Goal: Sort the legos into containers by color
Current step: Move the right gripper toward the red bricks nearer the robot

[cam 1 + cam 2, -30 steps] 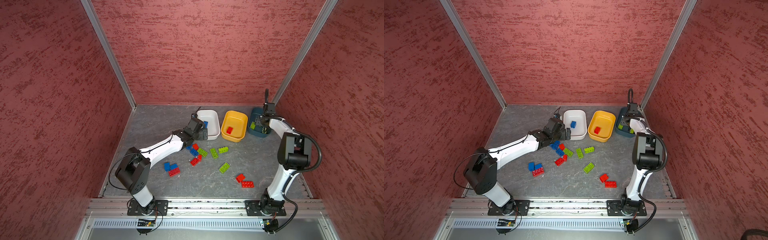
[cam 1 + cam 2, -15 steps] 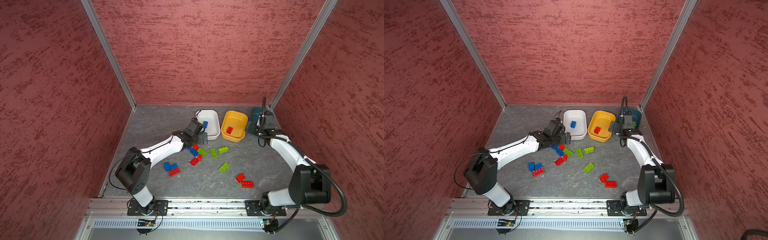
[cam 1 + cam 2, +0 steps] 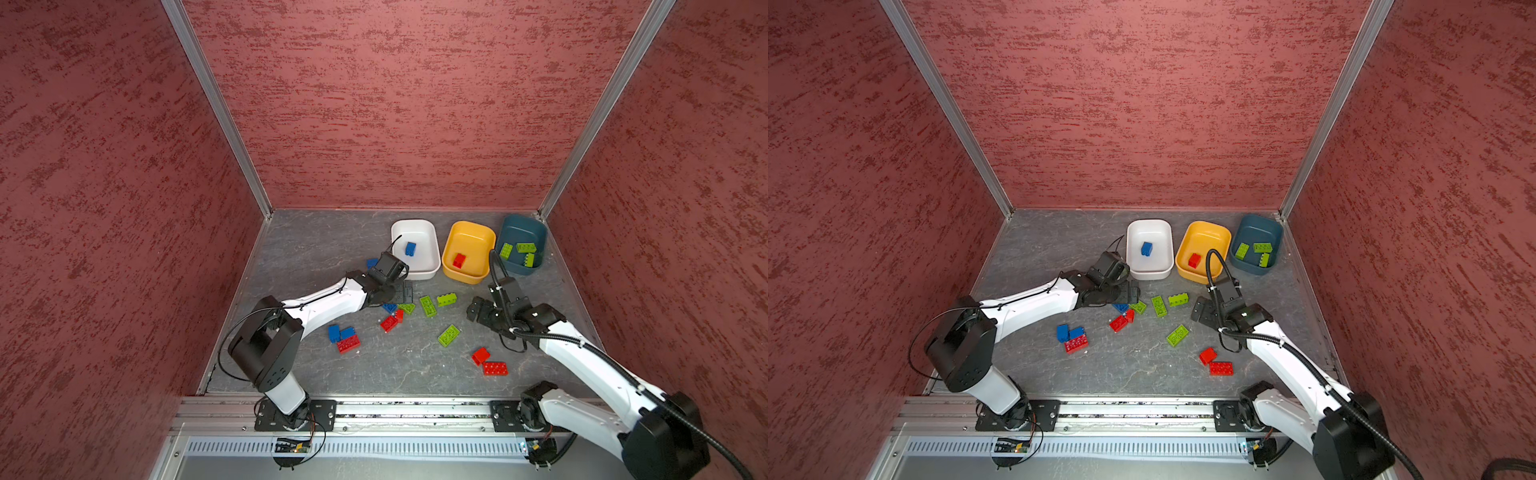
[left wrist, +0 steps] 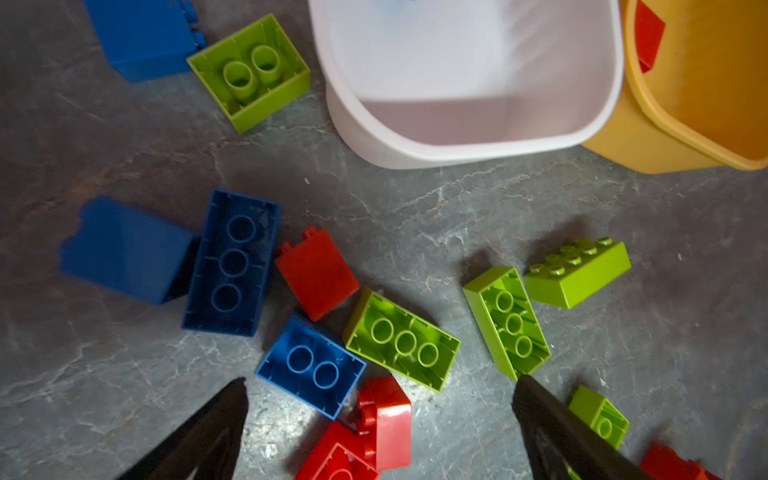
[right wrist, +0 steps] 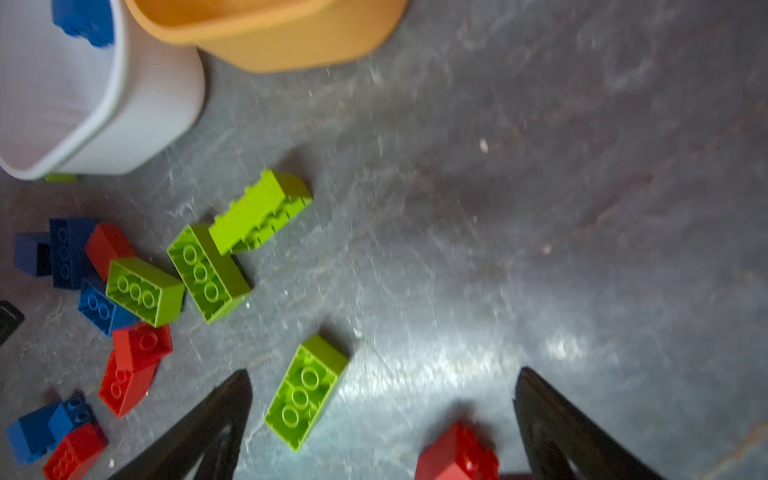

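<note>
Slate table (image 3: 316, 257) w/ loose legos (image 3: 449, 335) (tubs (image 3: 461, 277) behind).

Wide-spread left gripper (image 4: 380, 379) over blue, red, green legos (image 4: 401, 343), white tub (image 4: 457, 146) beside yellow-orange tub (image 4: 648, 145)

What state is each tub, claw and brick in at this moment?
White tub: holds one blue brick.
Yellow tub: holds one red brick.
Teal tub: holds three green bricks.
Left claw: open, empty.
Right claw: open, empty.
Loose bricks: unsorted, outside tubs.
</note>
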